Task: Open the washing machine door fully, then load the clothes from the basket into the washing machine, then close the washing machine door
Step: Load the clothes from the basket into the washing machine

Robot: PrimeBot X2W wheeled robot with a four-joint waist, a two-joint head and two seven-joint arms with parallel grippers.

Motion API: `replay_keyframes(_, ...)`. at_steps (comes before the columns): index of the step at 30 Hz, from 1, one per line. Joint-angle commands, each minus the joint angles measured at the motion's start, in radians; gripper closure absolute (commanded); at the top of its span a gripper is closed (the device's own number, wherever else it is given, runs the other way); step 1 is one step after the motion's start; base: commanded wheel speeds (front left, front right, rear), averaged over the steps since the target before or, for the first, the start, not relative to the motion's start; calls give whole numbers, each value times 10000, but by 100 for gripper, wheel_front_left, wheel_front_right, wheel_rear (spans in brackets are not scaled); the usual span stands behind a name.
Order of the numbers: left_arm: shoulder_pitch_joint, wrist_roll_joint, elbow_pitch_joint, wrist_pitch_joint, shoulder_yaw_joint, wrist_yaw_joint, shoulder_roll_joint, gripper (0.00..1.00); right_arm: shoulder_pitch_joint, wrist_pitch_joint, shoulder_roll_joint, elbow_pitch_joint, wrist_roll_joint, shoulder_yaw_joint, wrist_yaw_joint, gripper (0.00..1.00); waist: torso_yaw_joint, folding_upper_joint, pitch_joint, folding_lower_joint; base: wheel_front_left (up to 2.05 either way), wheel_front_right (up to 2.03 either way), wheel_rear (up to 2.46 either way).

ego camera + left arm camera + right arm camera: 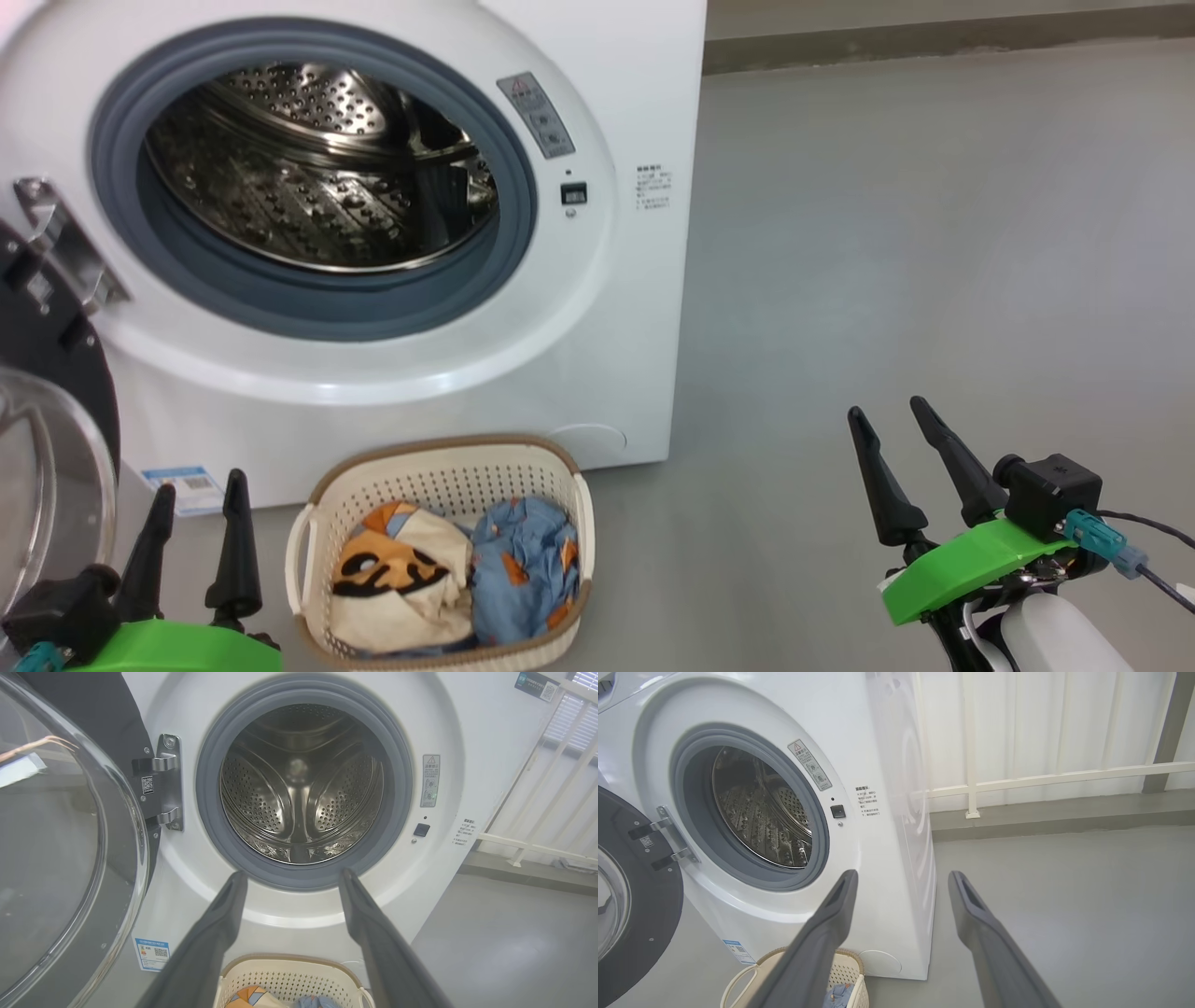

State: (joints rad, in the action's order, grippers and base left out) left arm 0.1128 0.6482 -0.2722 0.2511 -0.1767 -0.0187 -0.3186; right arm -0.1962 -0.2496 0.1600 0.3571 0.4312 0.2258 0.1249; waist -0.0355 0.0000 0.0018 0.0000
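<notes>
Blue QR sticker (184,486) on washing machine (611,317)

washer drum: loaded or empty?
Empty. The drum shows bare steel all round, and both clothes lie in the basket.

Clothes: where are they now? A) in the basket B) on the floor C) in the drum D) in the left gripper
A: the clothes lie bunched in the basket in front of the washing machine; the drum holds no cloth and the left gripper is open, holding nothing.
</notes>
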Motion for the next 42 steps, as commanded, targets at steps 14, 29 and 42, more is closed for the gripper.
replay_keyframes(14,229,28,161,107,379,-64,-265,0,-265,-122,-1,-242,-70,193,58,0,37,0,49,0,109,-111,2)
replay_keyframes(29,246,27,94,105,275,-122,-297,0,-280,-122,56,-221,-40,320,58,0,51,0,23,0,1,-1,0)
replay_keyframes(42,271,9,39,105,194,-176,-357,0,-310,-122,70,-157,-19,389,58,0,40,0,-9,0,0,0,0)
